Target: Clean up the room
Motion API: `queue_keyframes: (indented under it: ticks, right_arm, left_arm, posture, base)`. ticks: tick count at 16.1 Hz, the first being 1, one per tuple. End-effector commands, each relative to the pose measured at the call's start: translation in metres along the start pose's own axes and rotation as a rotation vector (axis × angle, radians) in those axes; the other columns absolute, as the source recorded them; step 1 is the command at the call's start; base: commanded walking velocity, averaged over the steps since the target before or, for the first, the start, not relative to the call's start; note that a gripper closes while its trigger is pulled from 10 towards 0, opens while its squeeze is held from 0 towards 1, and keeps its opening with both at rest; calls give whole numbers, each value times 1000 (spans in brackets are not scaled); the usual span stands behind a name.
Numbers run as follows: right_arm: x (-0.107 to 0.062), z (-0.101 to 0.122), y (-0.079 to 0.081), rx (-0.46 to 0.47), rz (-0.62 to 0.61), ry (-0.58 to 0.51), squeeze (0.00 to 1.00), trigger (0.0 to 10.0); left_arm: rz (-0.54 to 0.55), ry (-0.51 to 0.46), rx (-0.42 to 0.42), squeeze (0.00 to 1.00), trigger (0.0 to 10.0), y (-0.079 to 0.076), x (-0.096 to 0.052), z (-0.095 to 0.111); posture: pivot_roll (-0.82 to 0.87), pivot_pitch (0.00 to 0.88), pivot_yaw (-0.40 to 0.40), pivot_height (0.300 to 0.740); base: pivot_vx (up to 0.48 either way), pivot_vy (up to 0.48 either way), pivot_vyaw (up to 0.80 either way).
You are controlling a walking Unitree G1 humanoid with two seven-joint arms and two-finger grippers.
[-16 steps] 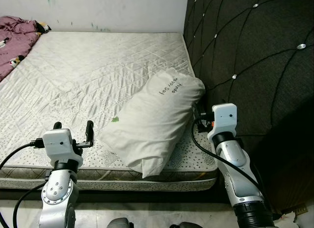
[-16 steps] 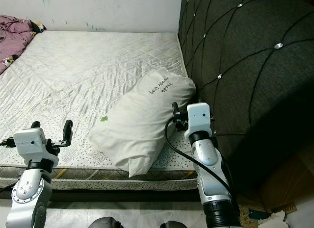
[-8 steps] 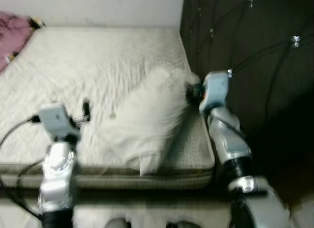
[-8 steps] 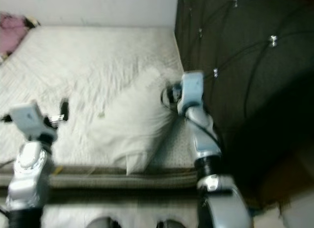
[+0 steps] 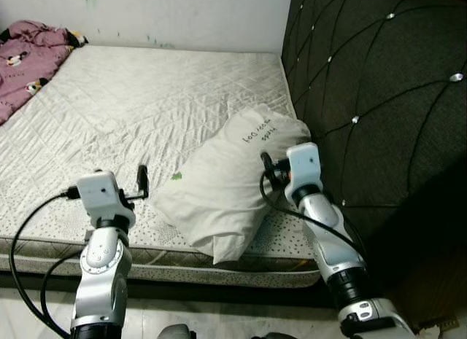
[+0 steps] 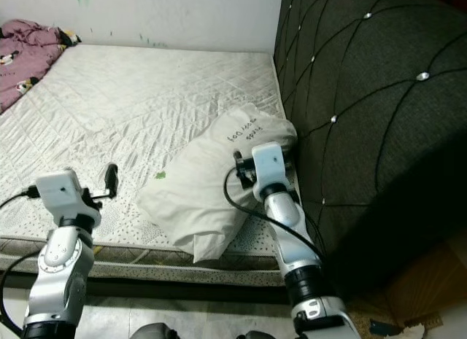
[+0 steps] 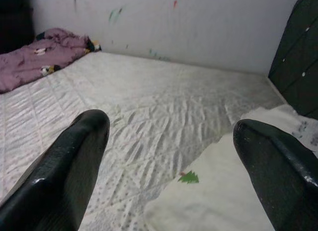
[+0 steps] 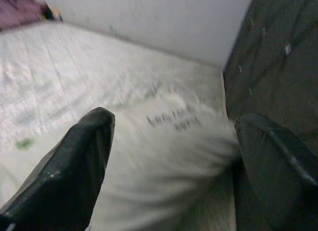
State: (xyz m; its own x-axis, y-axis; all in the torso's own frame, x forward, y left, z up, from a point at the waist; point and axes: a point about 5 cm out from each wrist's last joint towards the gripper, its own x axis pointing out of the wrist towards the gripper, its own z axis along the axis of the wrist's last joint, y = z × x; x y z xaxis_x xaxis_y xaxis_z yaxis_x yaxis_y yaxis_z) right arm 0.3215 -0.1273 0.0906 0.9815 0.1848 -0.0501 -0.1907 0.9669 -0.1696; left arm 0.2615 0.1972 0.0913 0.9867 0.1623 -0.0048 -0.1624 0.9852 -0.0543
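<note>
Purple crumpled bedding with small cartoon prints (image 5: 29,65) is lying at the far left corner of the bare white quilted mattress (image 5: 146,98), against the pale wall (image 5: 168,14). Nearer the robot, the left gripper (image 5: 120,184) is hovering over the front edge of the mattress, its two black fingers (image 7: 74,161) standing wide apart with nothing between them. Just to its right, a plump white pillow with dark handwriting on its cover (image 5: 230,178) is resting diagonally on the mattress, one end reaching the front edge and the other pointing toward the headboard; a small green mark (image 5: 174,176) is showing at its left side. The right gripper (image 6: 241,166) is sitting at the pillow's right side, jaws open, with the pillow lying ahead between its spread fingers (image 8: 82,156) in the right wrist view. Farthest right, a dark tufted fabric headboard with silver studs (image 5: 379,84) is standing upright along the mattress.
</note>
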Motion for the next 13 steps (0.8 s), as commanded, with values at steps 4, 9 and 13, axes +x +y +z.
queue_keyframes:
  ticks: [4, 9, 13]
  right_arm:
    - [-31, -28, -26, 100, -86, 70, 0, 10000]
    - [-44, -30, -18, 157, -100, 83, 0, 10000]
    - [-34, -13, -8, 106, -69, 28, 0, 10000]
  left_arm:
    - [-77, 24, 17, 0, 10000, -11, -23, -8]
    - [-84, 56, 13, 0, 10000, -10, -31, -12]
    - [-71, 1, -27, 0, 10000, -12, -32, -1]
  posture:
    - [50, 0, -8, 740]
    - [30, 0, 26, 740]
    - [42, 0, 20, 740]
  base:
    - [0, 0, 0]
    - [0, 0, -631]
    - [0, 0, 0]
